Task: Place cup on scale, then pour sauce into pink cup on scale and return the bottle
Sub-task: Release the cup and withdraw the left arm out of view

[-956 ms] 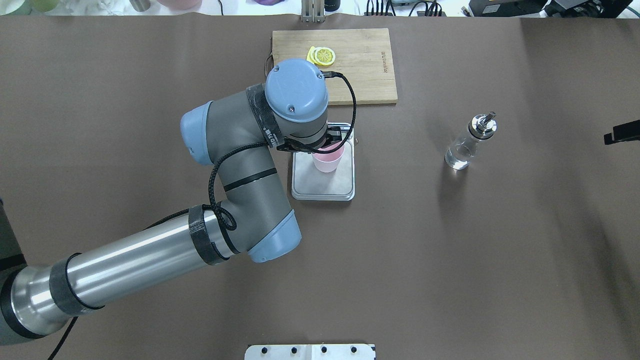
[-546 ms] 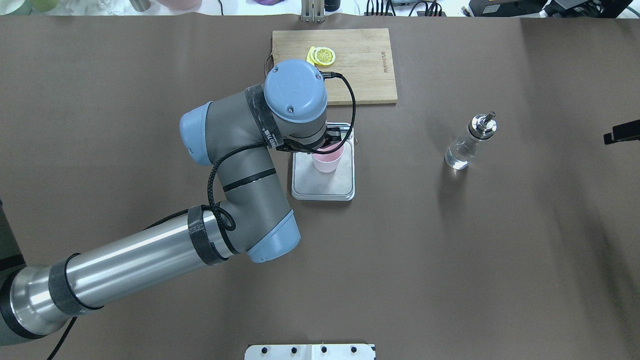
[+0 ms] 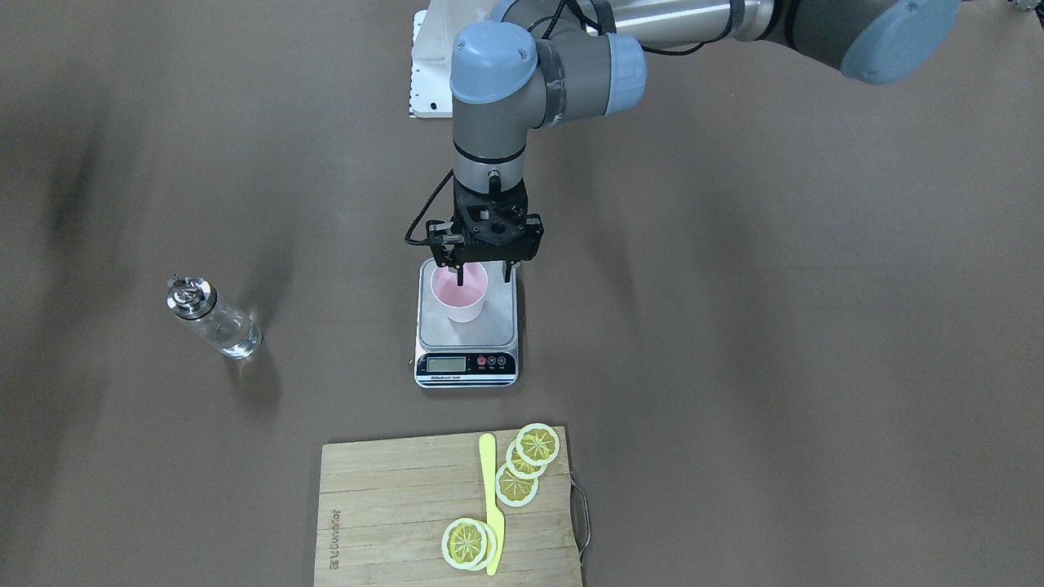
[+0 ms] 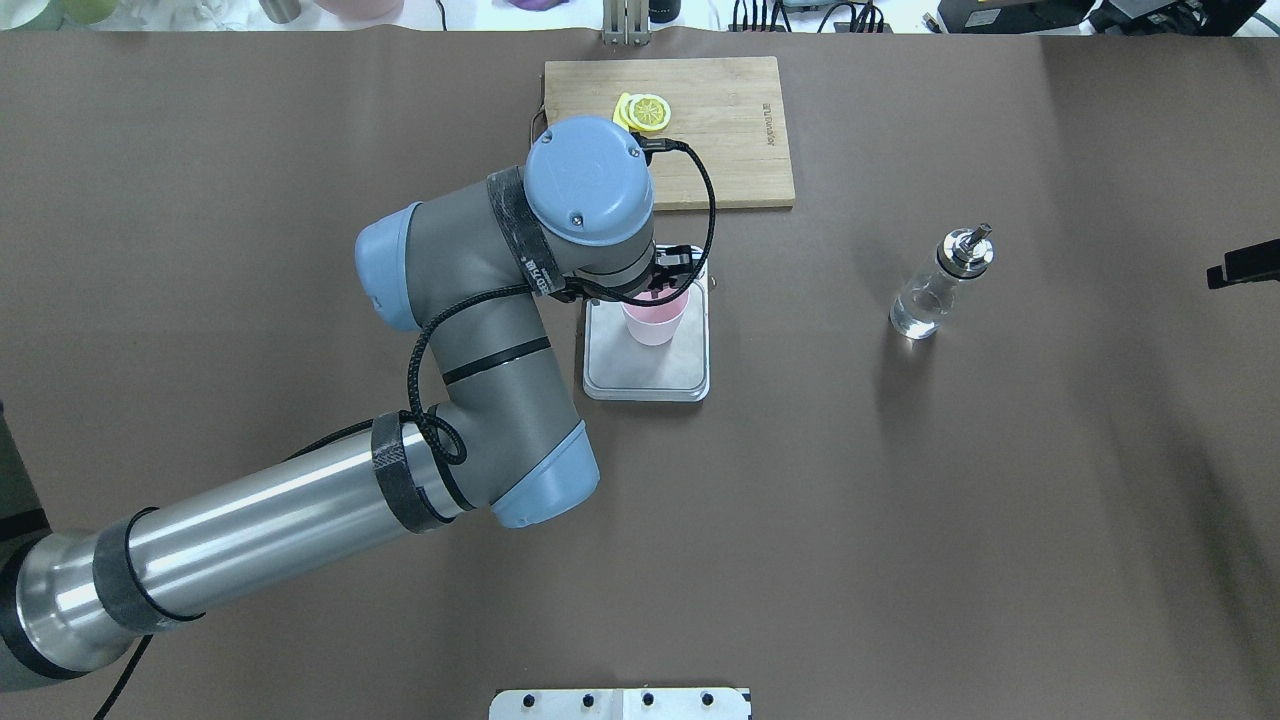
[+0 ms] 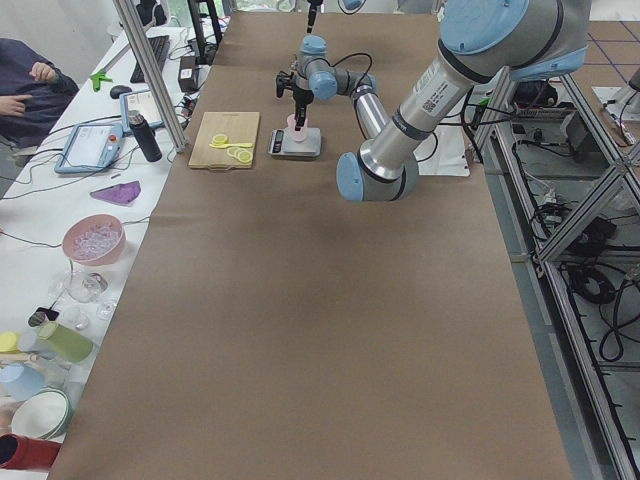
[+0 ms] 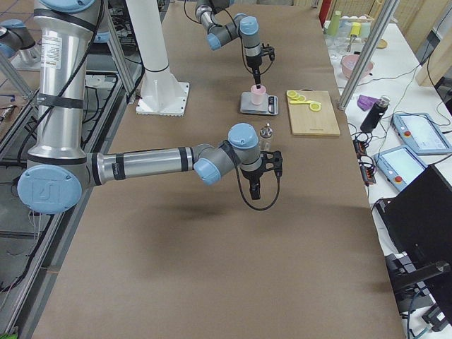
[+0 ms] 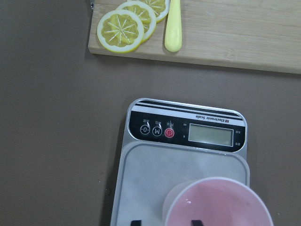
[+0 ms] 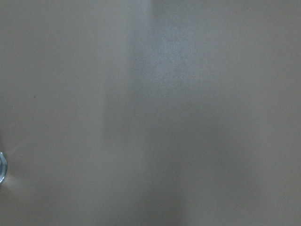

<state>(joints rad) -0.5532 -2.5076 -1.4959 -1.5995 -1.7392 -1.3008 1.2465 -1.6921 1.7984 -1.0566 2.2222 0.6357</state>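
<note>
The pink cup [image 3: 461, 300] stands upright on the scale [image 3: 499, 319], towards the platform's robot-side left corner in the front view. My left gripper [image 3: 485, 277] hangs straight down over it, open, with one finger inside the cup and the other outside, the rim wall between them. The left wrist view shows the cup [image 7: 216, 207], the scale [image 7: 150, 174] and both fingertips [image 7: 135, 222]. The bottle [image 3: 214, 319] of clear sauce stands alone on the table, also in the overhead view [image 4: 935, 290]. My right gripper [image 6: 256, 185] hovers near the bottle [image 6: 266, 134]; I cannot tell whether it is open or shut.
A wooden cutting board [image 3: 391, 505] with lemon slices [image 3: 534, 444] and a yellow knife [image 3: 489, 497] lies beyond the scale, away from the robot. A white mounting plate [image 4: 620, 703] sits at the table's near edge. Side tables hold bowls and cups [image 5: 93, 240].
My left arm has risen slightly over the scale. The cup stays in place on the platform. The bottle has not moved.
</note>
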